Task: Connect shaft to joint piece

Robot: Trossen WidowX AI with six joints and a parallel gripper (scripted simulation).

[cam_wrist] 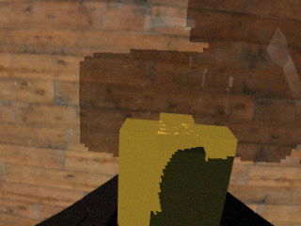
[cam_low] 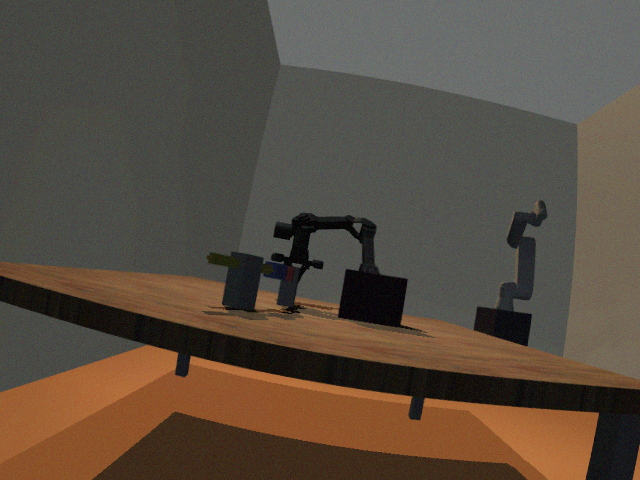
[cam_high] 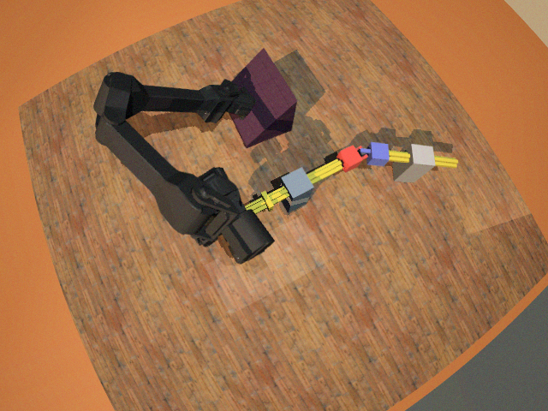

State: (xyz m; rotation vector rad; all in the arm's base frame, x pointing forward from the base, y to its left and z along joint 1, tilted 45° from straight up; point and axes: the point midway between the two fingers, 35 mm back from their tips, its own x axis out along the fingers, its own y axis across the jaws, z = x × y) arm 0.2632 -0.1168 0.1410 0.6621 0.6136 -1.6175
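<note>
The second shaft (cam_high: 324,171) (cam_wrist: 136,179) is yellow, with a collar (cam_high: 267,200), and runs through the blue-grey block (cam_high: 297,183) (cam_low: 286,291). Its front end meets the red joint piece (cam_high: 349,157) (cam_low: 290,273), whose opening faces along this shaft; how deep the end sits inside is hidden. The red piece hinges on the blue piece (cam_high: 378,153) (cam_low: 275,270) of the fixed yellow shaft (cam_high: 444,162) (cam_low: 222,259), held in the light grey block (cam_high: 413,165) (cam_low: 242,281). My gripper (cam_wrist: 164,179) is shut on the second shaft's rear part, behind the collar; the arm hides its fingertips in the top view.
My arm stands on a dark purple box (cam_high: 265,97) (cam_low: 372,297), beyond one side of the shaft line. In the exterior view, a separate grey arm (cam_low: 524,263) stands on a dark box (cam_low: 501,325) at the right.
</note>
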